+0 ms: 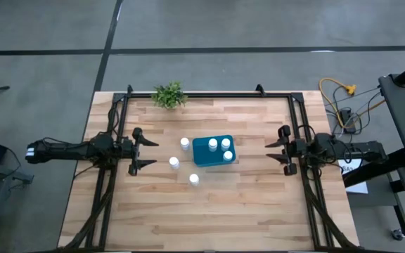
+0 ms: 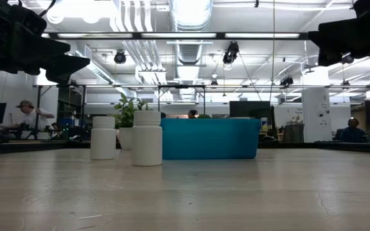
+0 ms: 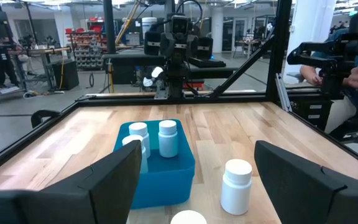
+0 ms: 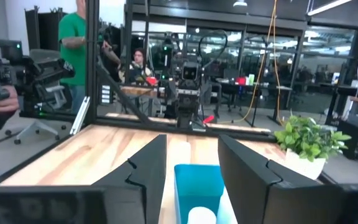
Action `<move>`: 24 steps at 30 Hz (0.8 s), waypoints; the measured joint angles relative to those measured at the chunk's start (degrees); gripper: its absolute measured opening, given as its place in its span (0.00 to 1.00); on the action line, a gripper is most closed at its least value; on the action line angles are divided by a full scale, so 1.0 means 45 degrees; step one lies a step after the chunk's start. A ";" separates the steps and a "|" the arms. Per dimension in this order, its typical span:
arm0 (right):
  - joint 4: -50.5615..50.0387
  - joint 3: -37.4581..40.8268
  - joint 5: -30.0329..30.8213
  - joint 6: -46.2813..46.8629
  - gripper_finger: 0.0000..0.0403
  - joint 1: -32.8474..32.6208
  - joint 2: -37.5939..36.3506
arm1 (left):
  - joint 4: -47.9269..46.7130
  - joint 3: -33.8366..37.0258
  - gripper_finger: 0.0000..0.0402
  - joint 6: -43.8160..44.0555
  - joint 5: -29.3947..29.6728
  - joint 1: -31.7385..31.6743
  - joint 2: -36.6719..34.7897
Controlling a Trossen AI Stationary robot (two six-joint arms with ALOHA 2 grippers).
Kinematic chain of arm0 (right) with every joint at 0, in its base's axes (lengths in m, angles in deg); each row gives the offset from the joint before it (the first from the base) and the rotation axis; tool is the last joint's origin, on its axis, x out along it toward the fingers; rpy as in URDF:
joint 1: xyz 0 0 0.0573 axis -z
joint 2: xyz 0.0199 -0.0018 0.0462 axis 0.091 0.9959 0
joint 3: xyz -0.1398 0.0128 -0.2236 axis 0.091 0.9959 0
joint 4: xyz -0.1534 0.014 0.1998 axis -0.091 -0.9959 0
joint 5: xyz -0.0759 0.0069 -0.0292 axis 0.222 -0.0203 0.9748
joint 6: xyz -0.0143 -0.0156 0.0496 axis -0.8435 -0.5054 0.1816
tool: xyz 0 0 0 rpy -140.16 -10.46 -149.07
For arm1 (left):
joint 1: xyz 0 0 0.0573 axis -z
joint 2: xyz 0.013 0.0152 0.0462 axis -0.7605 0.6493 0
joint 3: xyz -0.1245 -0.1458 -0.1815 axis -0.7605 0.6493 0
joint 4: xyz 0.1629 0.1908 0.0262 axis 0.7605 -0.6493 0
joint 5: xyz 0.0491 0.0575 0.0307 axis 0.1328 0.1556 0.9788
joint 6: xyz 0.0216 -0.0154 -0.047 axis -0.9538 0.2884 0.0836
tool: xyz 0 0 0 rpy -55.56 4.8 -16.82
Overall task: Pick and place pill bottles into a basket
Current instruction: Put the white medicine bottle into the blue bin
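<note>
The teal basket (image 1: 204, 152) stands mid-table with three white pill bottles (image 1: 225, 144) upright inside it. Three more bottles stand on the table on the basket's left: one beside its far left corner (image 1: 185, 143), one farther left (image 1: 174, 163), one toward the near edge (image 1: 194, 179). The low view shows two bottles (image 2: 147, 138) left of the basket (image 2: 211, 138). My left gripper (image 1: 145, 154) is open and empty, left of the loose bottles, facing the basket (image 3: 160, 177). My right gripper (image 1: 275, 151) is open and empty, right of the basket (image 4: 199, 177).
A small green potted plant (image 1: 169, 95) stands at the table's far edge, left of centre. Black frame rails (image 1: 112, 133) run along the left, right and far sides. Bare wood lies toward the near edge. People show in the room beyond the table.
</note>
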 joint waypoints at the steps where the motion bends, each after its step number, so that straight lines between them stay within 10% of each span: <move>1: -0.0130 0.0001 0.0000 0.0031 0.33 0.0000 -0.0027 | 0.0000 0.0000 0.73 0.0000 0.0000 -0.0002 0.0000; 24: -0.1371 0.0024 -0.0131 -0.0438 0.02 0.0000 0.0007 | 0.0051 0.0000 0.73 0.0000 0.0005 0.0001 0.0000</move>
